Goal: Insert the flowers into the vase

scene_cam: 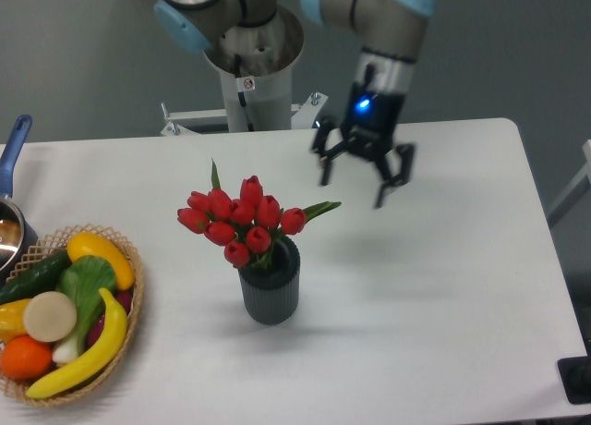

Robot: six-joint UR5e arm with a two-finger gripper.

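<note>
While my fingers hang clear of everything, entries for this moment:

Fingers: my gripper [362,174] points down over the worktop [443,286], prongs spread apart, nothing between them.

Flowers: the flowers [242,224] stand in the vase [270,291], stems down inside the mouth, red buds bunched above the thick rim and leaning a little to camera-left. One green leaf juts out toward camera-right, another stands up behind the buds.

Vase: upright on the worktop, near the middle, apart from the basket [129,328] of toy produce at the camera-left edge.

Key relation: the bunch lies down and to camera-left of my fingers, with open worktop between; no contact. The leaf tip is the nearest part to me. The long axis of the bunch runs near vertical, tilted slightly off the vase's own axis.

Task state, judged: insertion looks done; the bunch is held by the vase alone.

Next move, judged: any further travel should lead away from that leaf so as not to brush it and tip the vase.
</note>
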